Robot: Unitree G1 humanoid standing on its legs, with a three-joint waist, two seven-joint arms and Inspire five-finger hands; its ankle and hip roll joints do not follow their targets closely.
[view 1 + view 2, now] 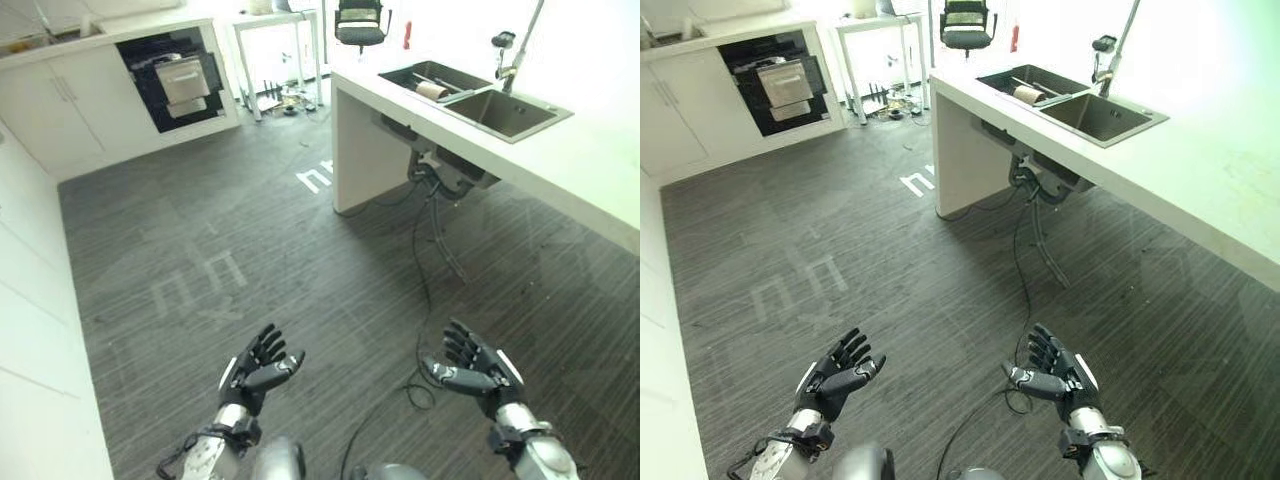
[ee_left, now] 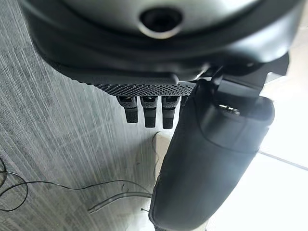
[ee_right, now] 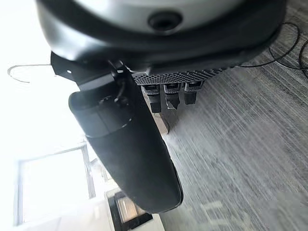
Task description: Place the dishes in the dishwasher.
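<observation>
A: Hands?
B: Left hand (image 1: 255, 372) and right hand (image 1: 476, 372) held low over the dark floor (image 1: 300, 270), palms facing, fingers spread, holding nothing.
A: Dishes?
B: A roll-shaped item (image 1: 433, 90) lies in the sink (image 1: 520, 125) at the counter's (image 1: 580, 160) far end. Dishwasher (image 1: 183, 78) stands open in the far cabinets (image 1: 60, 100).

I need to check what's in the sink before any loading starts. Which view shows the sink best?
The right eye view: the sink lies open, a roll-like item in its far basin. The left eye view shows it likewise, nearer the edge. I cannot make it out in the wrist views.
</observation>
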